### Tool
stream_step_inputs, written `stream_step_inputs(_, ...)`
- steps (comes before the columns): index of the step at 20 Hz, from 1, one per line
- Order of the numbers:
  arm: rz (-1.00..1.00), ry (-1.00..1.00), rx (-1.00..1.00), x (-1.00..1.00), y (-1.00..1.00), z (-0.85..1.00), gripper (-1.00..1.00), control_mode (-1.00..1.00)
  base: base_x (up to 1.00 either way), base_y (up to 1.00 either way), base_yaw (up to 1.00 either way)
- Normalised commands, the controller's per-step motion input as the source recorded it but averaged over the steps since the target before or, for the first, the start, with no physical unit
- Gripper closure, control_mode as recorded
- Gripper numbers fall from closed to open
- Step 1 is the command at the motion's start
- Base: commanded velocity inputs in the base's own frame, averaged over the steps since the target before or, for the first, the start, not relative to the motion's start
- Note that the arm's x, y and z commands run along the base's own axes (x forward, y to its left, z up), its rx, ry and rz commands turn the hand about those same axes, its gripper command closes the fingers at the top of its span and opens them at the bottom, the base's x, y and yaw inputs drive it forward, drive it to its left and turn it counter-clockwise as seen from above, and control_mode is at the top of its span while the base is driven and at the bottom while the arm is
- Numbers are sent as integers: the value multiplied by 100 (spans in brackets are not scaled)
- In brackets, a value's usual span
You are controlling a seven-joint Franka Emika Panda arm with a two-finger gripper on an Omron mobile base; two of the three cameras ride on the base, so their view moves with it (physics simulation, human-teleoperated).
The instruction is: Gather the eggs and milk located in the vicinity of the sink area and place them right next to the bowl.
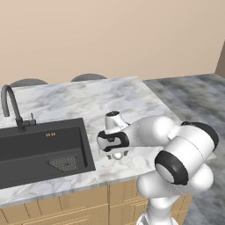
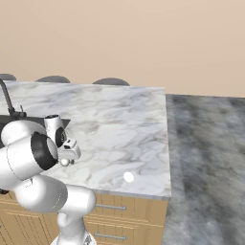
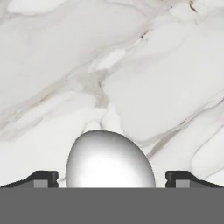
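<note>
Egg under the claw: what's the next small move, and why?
Probably close the claw on the egg. In the hand view the egg sits centred between the two fingertips, with a gap on each side, so the jaws stand open around it on the marble counter. A second egg lies near the counter's front edge.

A big black sink (image 1: 41, 151) sits in the white marble counter (image 1: 88, 101), with a dark bent faucet (image 1: 12, 107) behind it (its drain grate is in the near right corner). The white robot arm (image 1: 176, 154) reaches left over the counter, just to the right of the sink. Its claw (image 1: 117, 154) points down at a white egg (image 1: 117, 155) right under it.
</note>
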Motion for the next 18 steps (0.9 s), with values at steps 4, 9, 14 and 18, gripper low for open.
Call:
stream_step_inputs(4, 0, 0, 0, 0, 0, -4, 100, -100, 0, 0, 0)
stream_step_inputs(9, 0, 0, 0, 0, 0, 4, 100, -100, 0, 0, 0)
stream_step_inputs(14, -5, 1, 0, -42, -13, 70, 100, -100, 0, 0, 0)
stream_step_inputs(18, -14, 5, 2, -80, -42, 89, 100, -100, 0, 0, 0)
